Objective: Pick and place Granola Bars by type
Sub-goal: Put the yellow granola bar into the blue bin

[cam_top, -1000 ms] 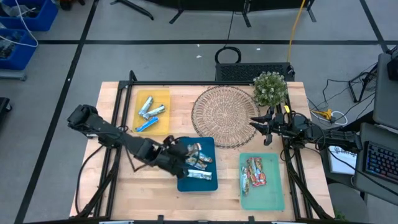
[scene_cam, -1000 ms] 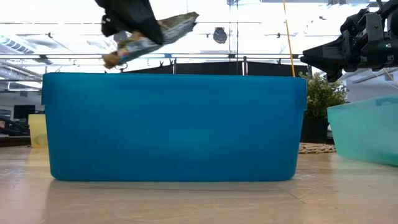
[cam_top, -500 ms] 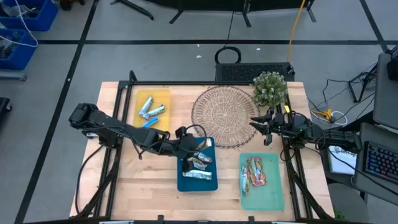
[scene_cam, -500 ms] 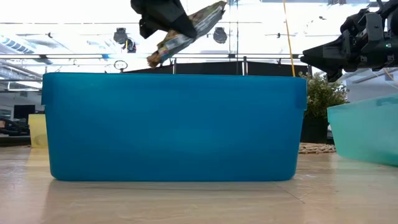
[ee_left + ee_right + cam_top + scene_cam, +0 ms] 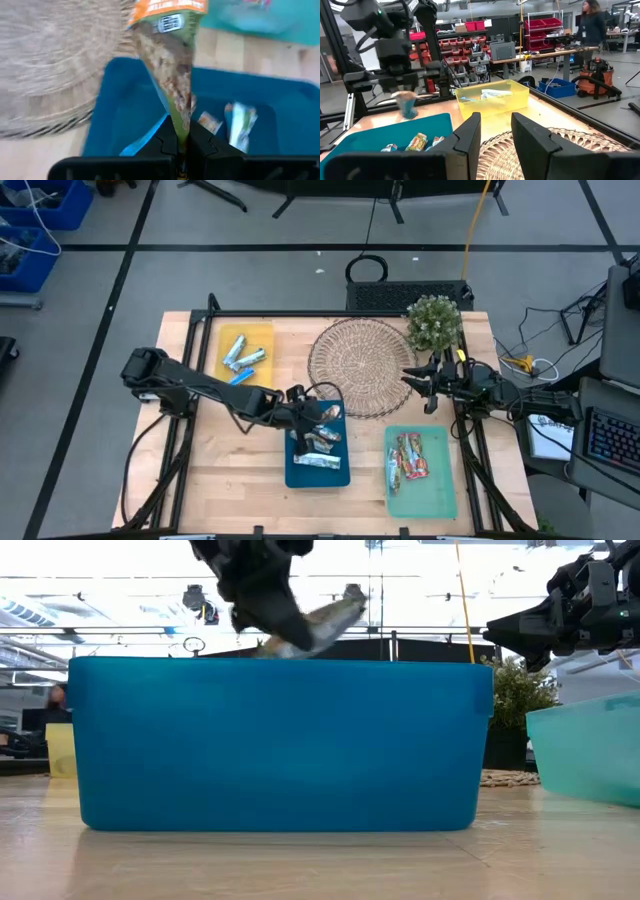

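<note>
The left gripper hangs over the far end of the deep blue plastic bin, its dark fingers pinched tight on the crimped end of a tan-and-green foil-wrapped granola bar. The wrapper fans out from the pinch to a wide flat end with an orange band and a small barcode, and its crinkled film shows a grainy oat picture. In the low view the held bar slants just above the bin's smooth rim.

Inside the blue bin lie more shiny tan-and-silver wrapped bars — some bunched near the gripper, one flat and apart toward the near end.

The shallow yellow plastic tray at the table's far left holds blue-and-silver foil bars, loosely scattered. The mint-green plastic tray at the near right holds a heap of red-and-orange glossy bars.

Between the trays, on the pale wooden slatted table, sits a round woven wicker mat with an open, lacy rim. Beside it stands a small bushy green plant.

The right gripper waits near the mat's edge, above the table — its two flat dark fingers stand parted with nothing between them.
</note>
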